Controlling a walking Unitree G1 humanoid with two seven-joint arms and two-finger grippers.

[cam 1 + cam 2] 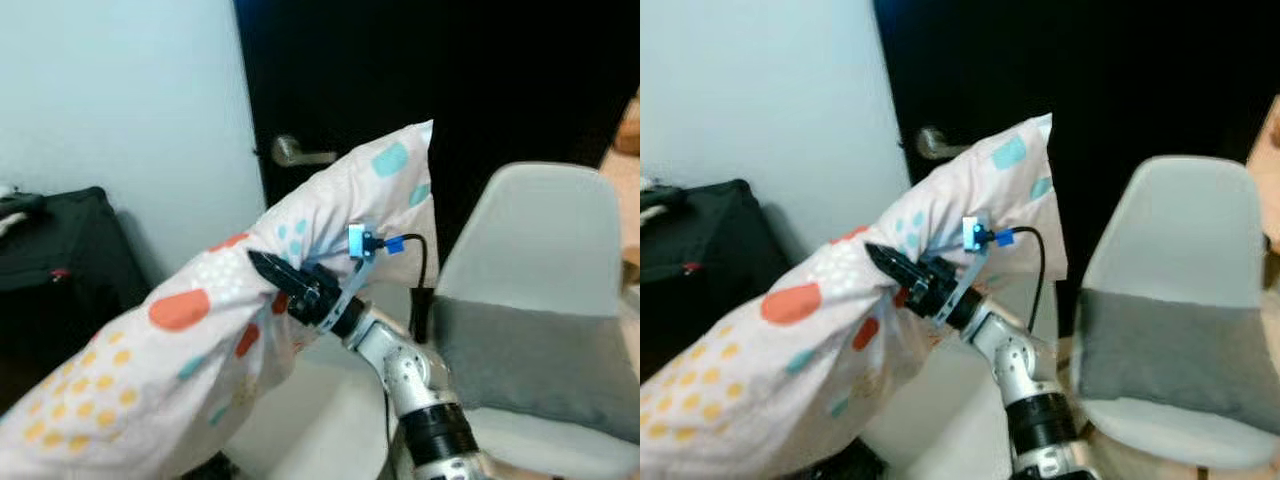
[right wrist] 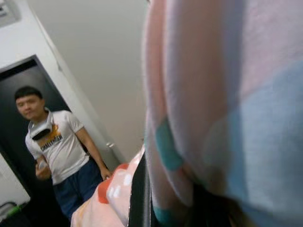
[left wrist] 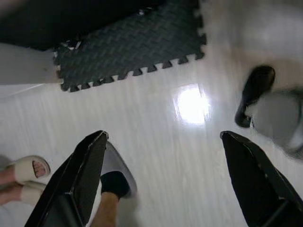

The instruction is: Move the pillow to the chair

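A long white pillow [image 1: 200, 340] with orange, yellow and teal spots hangs in the air across the left and middle of the eye views. My right gripper [image 1: 272, 272] is shut on its middle, the fabric bunched around the black fingers. Up close in the right wrist view, the pillow [image 2: 222, 94] presses against the fingers. A white shell chair [image 1: 560, 250] with a grey cushion [image 1: 540, 365] on its seat stands to the right, apart from the pillow. My left gripper [image 3: 161, 177] hangs open over the pale floor, holding nothing.
A black door with a metal handle [image 1: 292, 152] is behind the pillow. A dark bag [image 1: 60, 250] sits at the left by the pale wall. A person [image 2: 57, 151] stands by a doorway; sandalled feet [image 3: 28, 172] and a black foam mat [image 3: 128, 42] are below my left gripper.
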